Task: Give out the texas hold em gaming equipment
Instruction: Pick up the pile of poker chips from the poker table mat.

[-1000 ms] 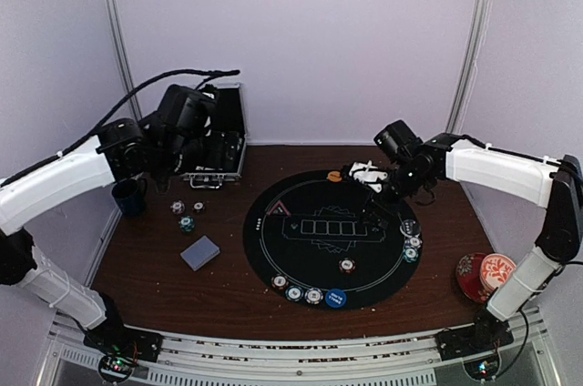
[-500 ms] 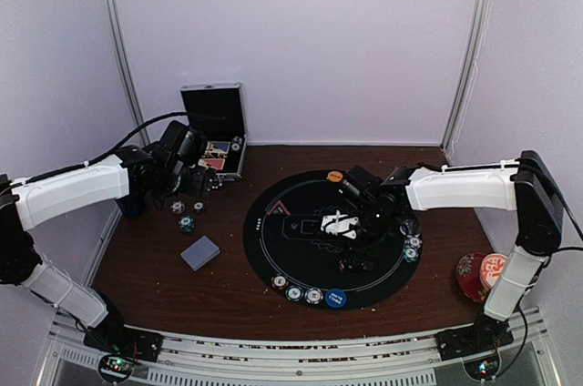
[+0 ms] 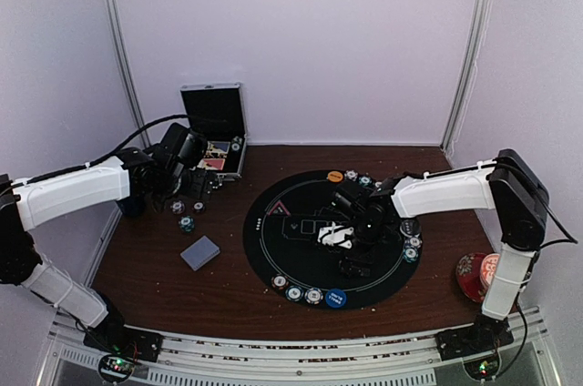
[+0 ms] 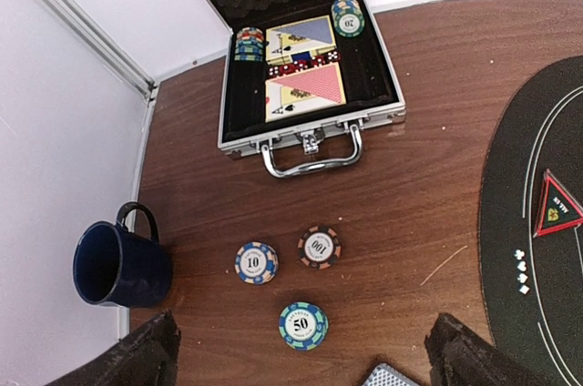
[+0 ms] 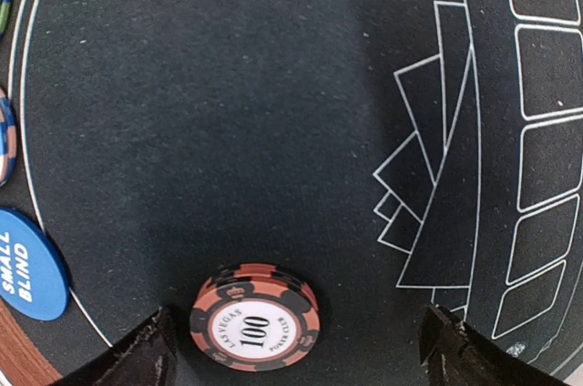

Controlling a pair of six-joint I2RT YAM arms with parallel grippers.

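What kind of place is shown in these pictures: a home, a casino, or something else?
Probably a robot lab booth, not a casino: plain walls with metal posts close in a wooden table, two robot arms are bolted to a rail at its edge, and a round poker mat is staged on it.

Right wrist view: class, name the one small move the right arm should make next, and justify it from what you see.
Probably shift the right gripper slightly sideways to centre it on the 100 chip. Its jaws stand open and empty, and the chip lies flat on the black mat between them, nearer one finger than the other.
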